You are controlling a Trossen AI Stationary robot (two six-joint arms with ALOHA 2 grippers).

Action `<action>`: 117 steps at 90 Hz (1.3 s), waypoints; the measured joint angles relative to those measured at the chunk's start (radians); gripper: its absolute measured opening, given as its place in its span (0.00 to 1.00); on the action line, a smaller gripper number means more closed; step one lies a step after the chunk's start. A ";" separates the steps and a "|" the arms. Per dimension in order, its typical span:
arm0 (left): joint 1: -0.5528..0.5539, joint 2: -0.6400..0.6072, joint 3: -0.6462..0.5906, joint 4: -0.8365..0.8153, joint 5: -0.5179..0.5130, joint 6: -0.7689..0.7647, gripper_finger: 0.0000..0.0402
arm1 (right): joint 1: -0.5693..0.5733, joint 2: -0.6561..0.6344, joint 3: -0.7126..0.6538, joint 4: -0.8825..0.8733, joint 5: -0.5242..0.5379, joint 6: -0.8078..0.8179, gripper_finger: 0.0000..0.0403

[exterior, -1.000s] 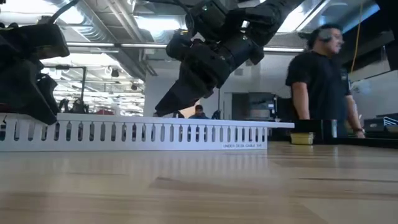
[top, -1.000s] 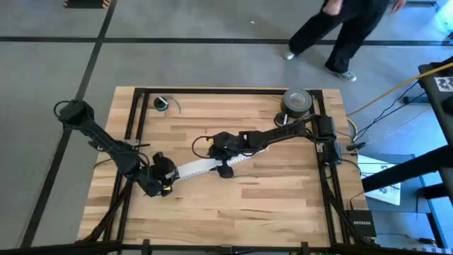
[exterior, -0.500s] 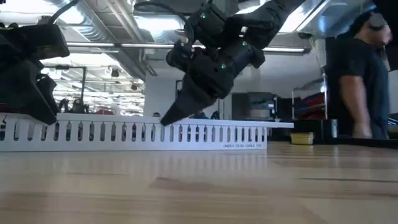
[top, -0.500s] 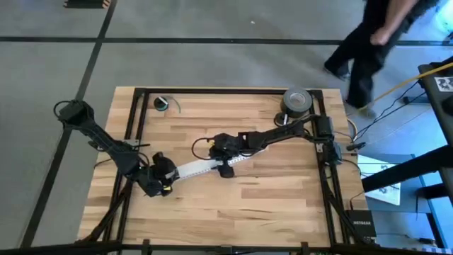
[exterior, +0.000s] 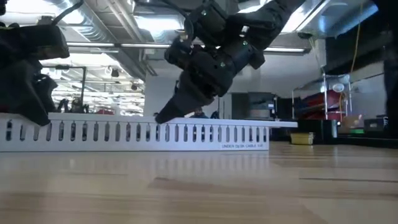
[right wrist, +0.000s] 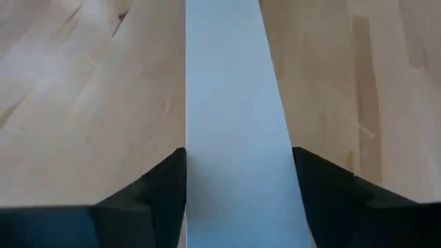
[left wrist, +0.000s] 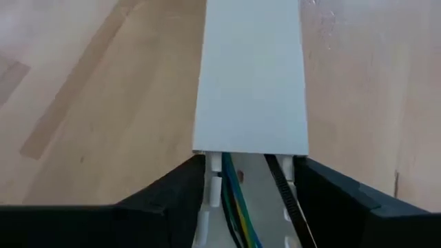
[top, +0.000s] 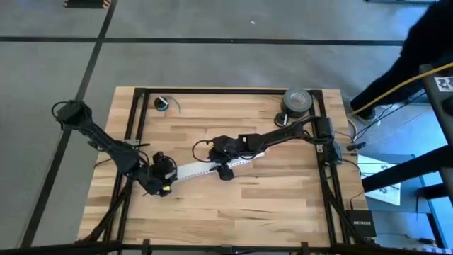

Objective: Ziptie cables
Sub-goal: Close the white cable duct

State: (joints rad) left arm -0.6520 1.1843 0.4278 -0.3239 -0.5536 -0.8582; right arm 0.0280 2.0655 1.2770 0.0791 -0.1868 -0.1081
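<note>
Two hands, left hand (left wrist: pixel 249 207) and right hand (right wrist: pixel 238 200), each clamping one white slotted duct (top: pixel 205 166).

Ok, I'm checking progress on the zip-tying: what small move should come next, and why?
Probably the right gripper should slide the lid off the duct, away from the left gripper holding its end. The lid covers most of the channel; only a short stretch of cables and ziptie shows.

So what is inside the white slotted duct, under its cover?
At the uncovered end of the white duct, between the left end effector fingers, coloured cables and a black ziptie lie in the channel. Farther along, the cover hides everything inside.
</note>
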 joint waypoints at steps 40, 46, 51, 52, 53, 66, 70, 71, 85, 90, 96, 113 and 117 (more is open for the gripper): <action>0.002 0.000 -0.002 -0.022 0.005 -0.021 0.50 | 0.014 0.085 0.088 0.002 -0.026 0.015 0.52; 0.001 -0.001 -0.001 -0.038 0.007 -0.029 0.50 | 0.019 0.102 0.116 -0.015 -0.025 0.006 0.52; -0.002 0.000 0.000 -0.045 0.008 -0.037 0.50 | 0.021 0.109 0.131 -0.035 -0.022 0.005 0.52; -0.003 0.000 0.000 -0.046 0.007 -0.039 0.50 | 0.021 0.109 0.133 -0.037 -0.022 0.005 0.52; -0.004 0.000 0.000 -0.047 0.007 -0.040 0.50 | 0.022 0.111 0.135 -0.038 -0.021 0.005 0.52; -0.011 0.000 0.000 -0.057 0.003 -0.045 0.50 | 0.022 0.119 0.149 -0.040 -0.027 0.003 0.52; -0.011 0.000 0.000 -0.060 0.003 -0.050 0.50 | 0.022 0.119 0.150 -0.039 -0.027 0.002 0.52; -0.011 0.000 0.001 -0.061 0.003 -0.051 0.50 | 0.022 0.119 0.150 -0.040 -0.027 0.002 0.52; -0.014 0.000 0.003 -0.078 0.005 -0.077 0.50 | 0.022 0.120 0.158 -0.069 -0.021 -0.003 0.56; -0.014 0.001 0.003 -0.077 0.003 -0.077 0.50 | 0.023 0.121 0.159 -0.072 -0.020 -0.004 0.59; -0.008 0.004 0.002 -0.050 -0.015 -0.077 0.51 | 0.025 0.131 0.161 -0.044 -0.013 0.006 0.64; 0.013 0.003 0.002 -0.059 0.001 -0.104 0.62 | 0.027 0.130 0.158 -0.055 0.030 0.026 0.79; 0.021 0.001 0.007 -0.070 0.021 -0.092 0.65 | 0.026 0.131 0.158 -0.064 0.031 0.026 0.81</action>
State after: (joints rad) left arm -0.6313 1.1850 0.4349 -0.3938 -0.5322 -0.9505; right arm 0.0544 2.1962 1.4345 0.0151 -0.1560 -0.0824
